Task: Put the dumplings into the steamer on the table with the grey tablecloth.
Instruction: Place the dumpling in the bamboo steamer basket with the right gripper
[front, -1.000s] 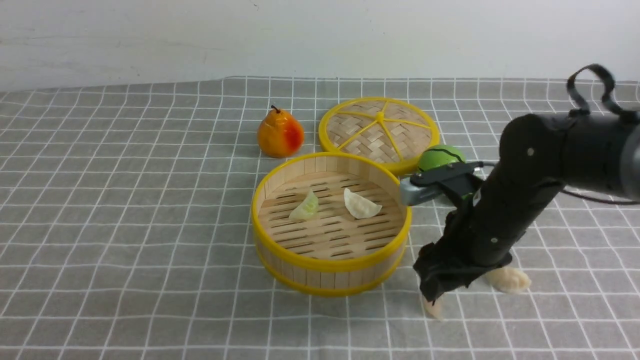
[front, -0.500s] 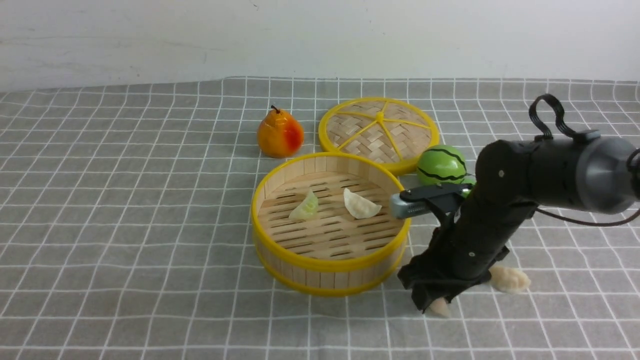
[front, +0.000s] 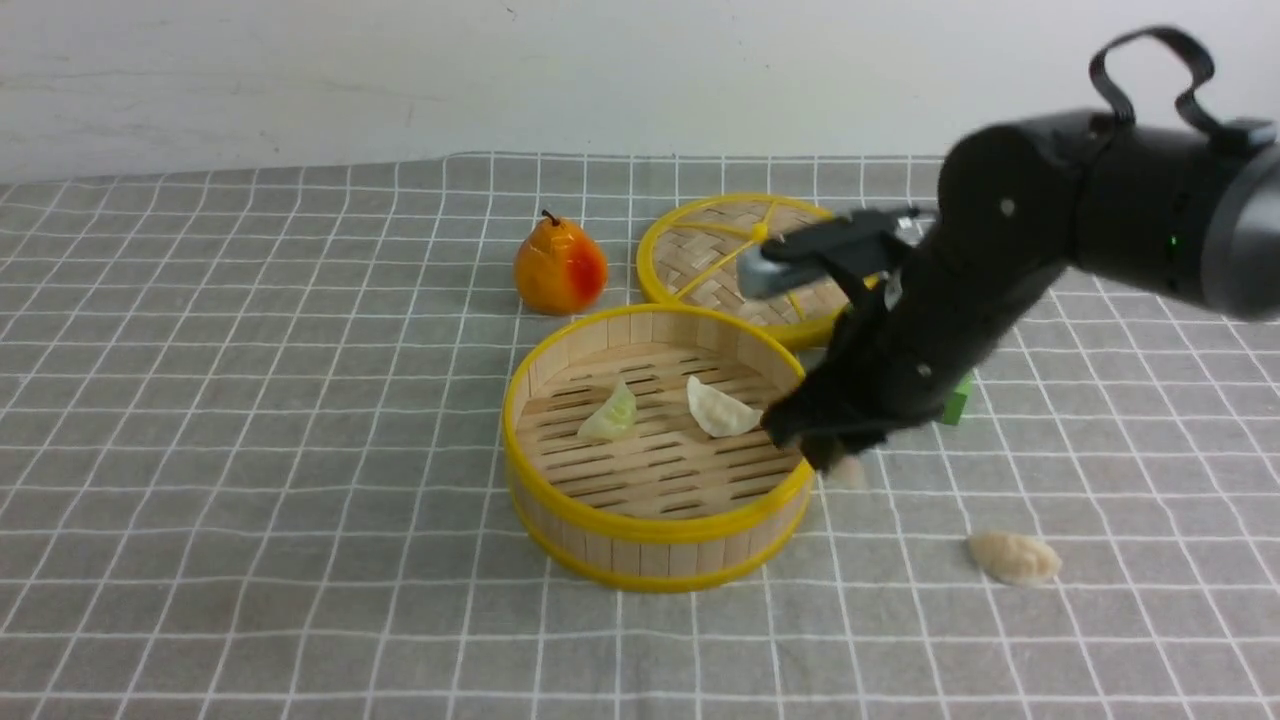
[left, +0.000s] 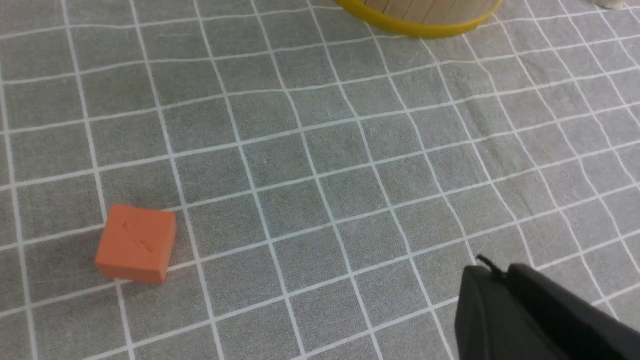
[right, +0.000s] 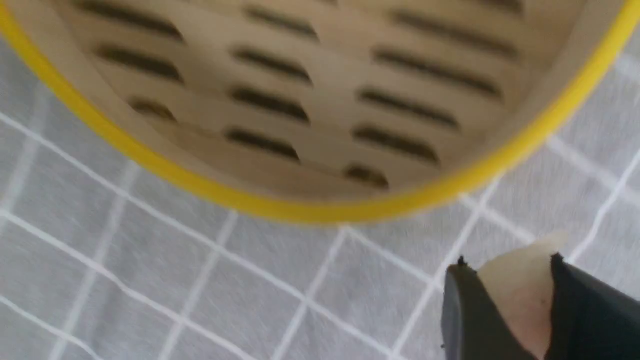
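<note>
lifted since before, the right pincer (front: 825, 455) clamps the pinkish dumpling (front: 848, 471) beside the steamer's rim (front: 660, 526).

1. Looks like a robotics lab or test space; the exact room cannot be told.
2. A black robot arm (front: 1040, 210) reaches in from the upper right of the front view.
3. Grey gridded cloth (front: 250, 450) covers the worktop.
4. A plain whitish wall (front: 400, 90) spans the top.
</note>
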